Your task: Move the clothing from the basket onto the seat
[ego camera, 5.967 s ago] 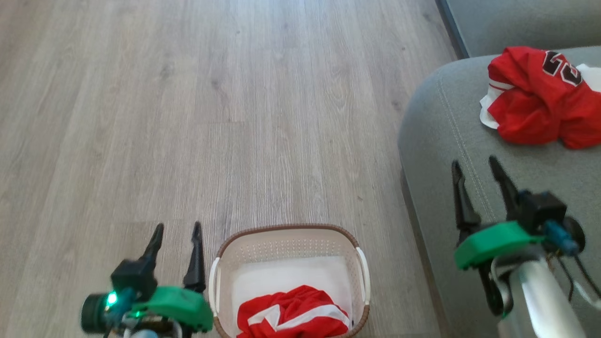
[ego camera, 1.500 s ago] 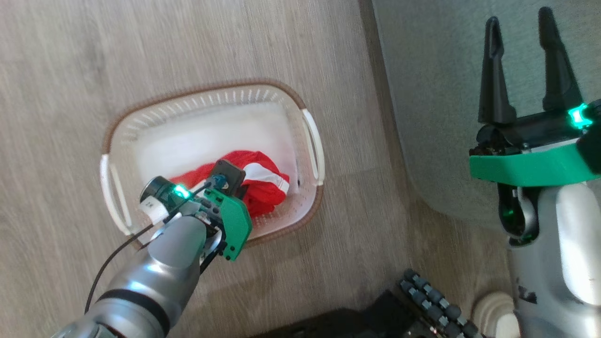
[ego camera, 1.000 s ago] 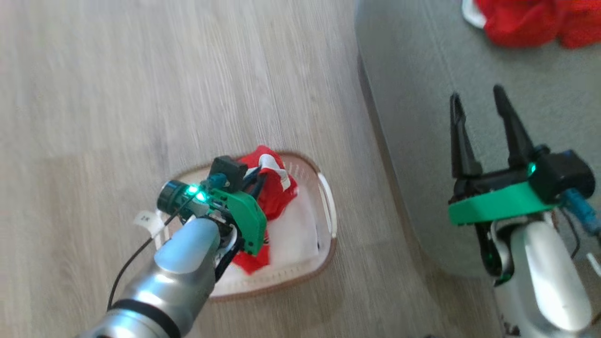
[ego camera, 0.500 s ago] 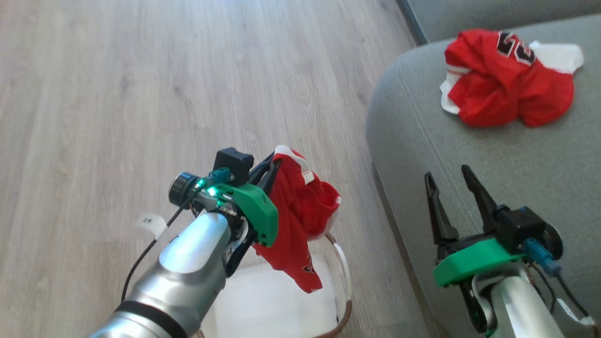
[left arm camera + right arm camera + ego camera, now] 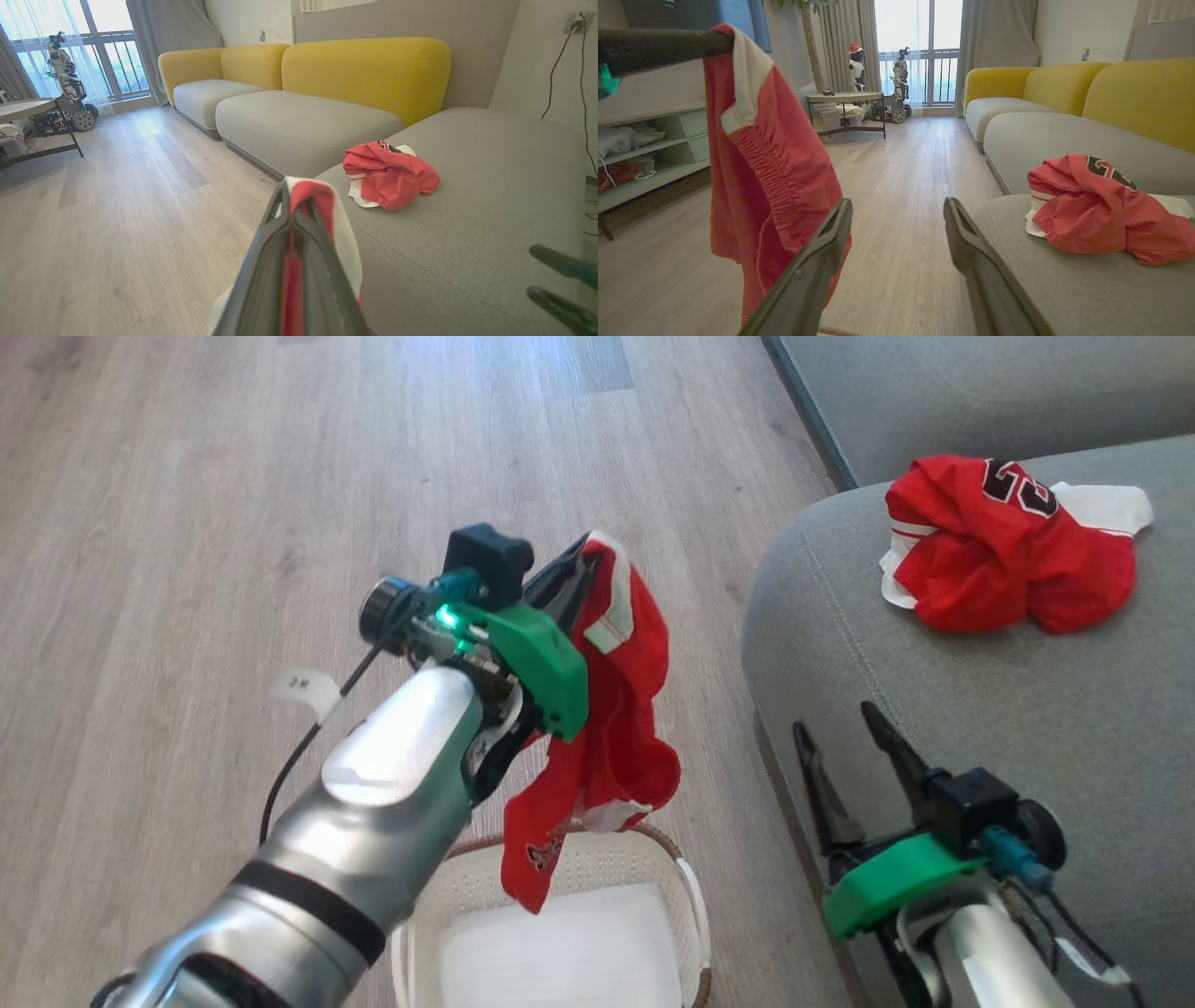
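Clothing [image 5: 621, 709] hanging from the left gripper [image 5: 579, 558] hides part of the basket [image 5: 611, 861].

Pale wood-plank floor [image 5: 233, 523], wide across left and far side. On floor at near edge, just left of seat corner: white perforated basket [image 5: 607, 863] with brown rim, upright. At right, standing on same floor: grey-green seat [image 5: 980, 728], rounded corner, stitched seam along edge. On seat, toward far side, well apart from near edge: crumpled red jersey [image 5: 1008, 555], black-and-white lettering, white trim. Beyond seat: second grey cushion [image 5: 299, 121] with yellow backrest [image 5: 369, 70]. Far off on floor: low table [image 5: 845, 98] on dark legs.
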`<state>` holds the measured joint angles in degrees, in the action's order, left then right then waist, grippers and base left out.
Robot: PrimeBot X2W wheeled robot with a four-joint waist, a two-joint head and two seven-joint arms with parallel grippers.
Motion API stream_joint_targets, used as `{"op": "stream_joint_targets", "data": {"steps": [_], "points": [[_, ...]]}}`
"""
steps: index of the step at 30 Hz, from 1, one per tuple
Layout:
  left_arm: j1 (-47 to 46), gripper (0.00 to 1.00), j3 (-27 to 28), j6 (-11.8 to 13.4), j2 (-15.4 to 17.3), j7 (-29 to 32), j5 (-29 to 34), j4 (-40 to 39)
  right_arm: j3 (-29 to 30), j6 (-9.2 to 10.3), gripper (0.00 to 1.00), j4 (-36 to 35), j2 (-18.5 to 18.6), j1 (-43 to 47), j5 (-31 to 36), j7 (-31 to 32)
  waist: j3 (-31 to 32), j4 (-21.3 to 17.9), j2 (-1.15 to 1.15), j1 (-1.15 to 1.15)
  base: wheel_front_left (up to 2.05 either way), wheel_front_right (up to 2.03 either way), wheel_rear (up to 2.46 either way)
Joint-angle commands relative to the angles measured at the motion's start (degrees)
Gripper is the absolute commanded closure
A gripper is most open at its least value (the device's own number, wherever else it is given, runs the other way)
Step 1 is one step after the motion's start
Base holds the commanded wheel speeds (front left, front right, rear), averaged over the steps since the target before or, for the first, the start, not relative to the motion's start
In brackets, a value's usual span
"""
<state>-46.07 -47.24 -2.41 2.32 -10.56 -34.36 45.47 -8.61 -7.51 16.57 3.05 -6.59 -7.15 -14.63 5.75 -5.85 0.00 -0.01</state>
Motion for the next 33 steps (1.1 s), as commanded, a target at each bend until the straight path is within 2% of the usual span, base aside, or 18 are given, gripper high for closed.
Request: {"op": "stream_joint_targets", "data": {"steps": [1, 9, 15, 21, 26, 28, 29, 30, 33], "points": [[-5.7, 1.0, 2.0, 0.9, 0.7, 0.6, -0.8, -3.1, -2.9, 0.02, 0.0, -0.5, -0.2, -4.1, -0.2, -0.4, 0.4, 0.2, 0.0, 0.01, 0.0, 0.0, 0.0], [-7.5, 1.0, 0.9, 2.0, 0.6, 1.8, -2.1, -6.0, -8.1, 0.02, 0.0, 3.7, -0.2, -8.7, -1.2, -0.4, 1.1, 0.6, 0.0, 0.01, 0.0, 0.0, 0.0], [-7.4, 1.0, -2.0, 2.9, 0.6, 2.9, -4.1, -9.8, -12.3, 0.02, 0.0, 10.1, -0.2, -14.2, -1.9, -0.4, 1.6, 1.7, 0.0, 0.01, 0.0, 0.0, 0.0], [-7.3, 1.0, -5.1, 3.9, 0.6, 3.3, -6.1, -13.6, -14.9, 0.02, 0.0, 17.4, -0.2, -19.9, 0.2, -0.4, 1.9, 3.6, 0.0, 0.01, 0.0, 0.0, 0.0], [-7.1, 1.0, -7.0, 4.7, 0.6, 3.2, -7.3, -15.3, -17.0, 0.02, 0.0, 21.4, -0.2, -22.6, -1.9, -0.4, 2.2, 5.2, 0.0, 0.01, 0.0, 0.0, 0.0], [-6.8, 1.0, -7.3, 5.1, 0.6, 3.1, -7.7, -15.3, -18.1, 0.02, 0.56, 22.0, -0.2, -23.2, -3.1, -0.4, 2.3, 5.7, 0.0, 0.01, 0.0, 0.0, 0.0], [-6.6, 1.0, -7.4, 5.4, 0.6, 3.0, -7.7, -15.1, -18.4, 0.02, 0.75, 22.2, -0.2, -23.4, -3.7, -0.4, 2.3, 5.9, 0.0, 0.01, 0.0, 0.0, 0.0], [-6.4, 1.0, -7.3, 5.6, 0.6, 2.9, -7.9, -14.8, -18.7, 0.02, 1.0, 22.4, -0.2, -23.6, -4.2, -0.4, 2.4, 6.0, 0.0, 0.01, 0.0, 0.0, 0.0], [-5.6, 1.0, -7.1, 5.9, 0.8, 2.5, -8.2, -13.8, -18.9, 0.02, 1.0, 22.5, -0.2, -23.8, -5.1, -0.4, 2.4, 6.2, 0.0, 0.01, 0.0, 0.0, 0.0]]}}
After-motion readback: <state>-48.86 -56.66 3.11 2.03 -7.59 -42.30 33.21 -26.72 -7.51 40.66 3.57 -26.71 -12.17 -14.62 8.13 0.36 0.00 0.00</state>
